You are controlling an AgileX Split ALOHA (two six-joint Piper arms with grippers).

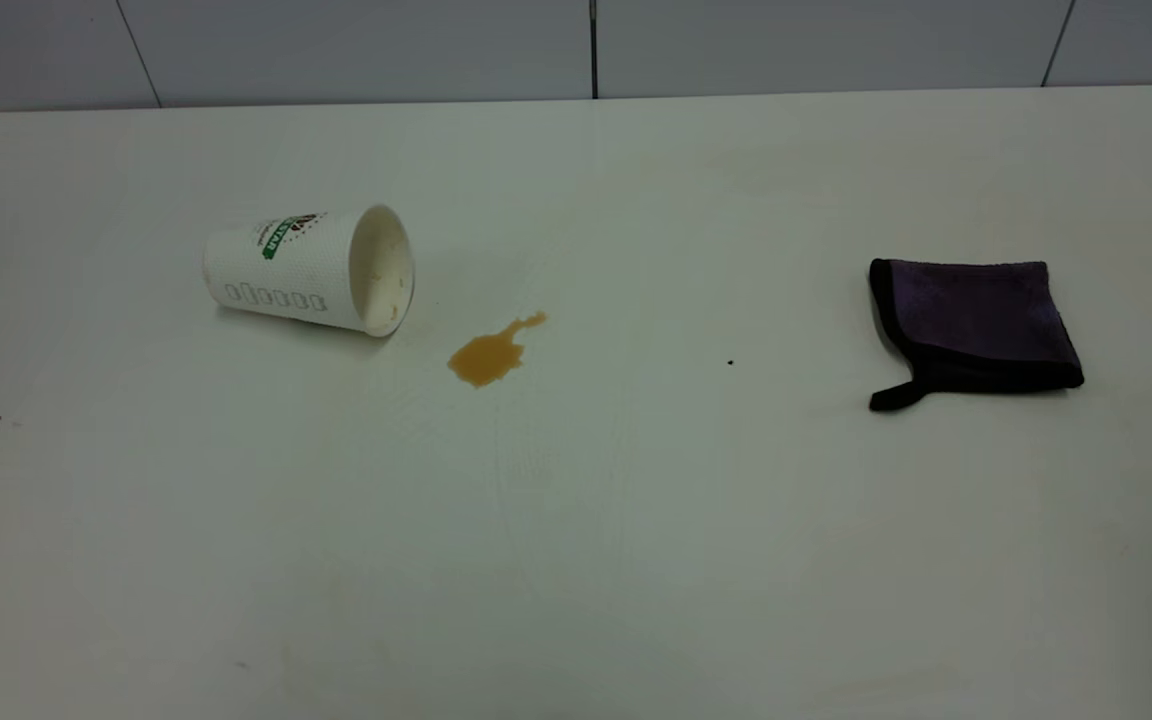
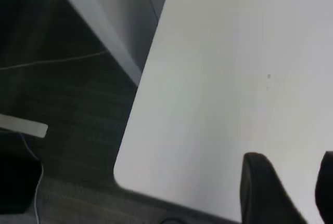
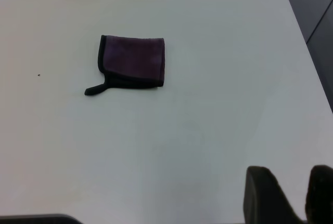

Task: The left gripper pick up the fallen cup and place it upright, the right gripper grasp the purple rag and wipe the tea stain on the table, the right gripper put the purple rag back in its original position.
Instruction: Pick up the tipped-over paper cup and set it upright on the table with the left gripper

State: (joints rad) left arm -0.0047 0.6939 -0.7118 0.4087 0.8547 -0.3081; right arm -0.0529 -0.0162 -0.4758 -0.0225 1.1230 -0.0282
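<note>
Off-white table (image 1: 576, 550): cup (image 1: 308, 270) lies sideways, mouth toward tea stain (image 1: 491, 352); both tools parted

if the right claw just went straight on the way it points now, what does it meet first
Probably bare table. The right claw shows only at the wrist view's edge, open, and the purple rag lies well off to one side of its line. Depth is unclear, so this is a guess.

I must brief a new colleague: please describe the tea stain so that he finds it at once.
On the off-white table, find the white cup lying on its side at left. The tea stain is just beyond its open mouth: the only amber blotch, bigger than the black speck.
</note>
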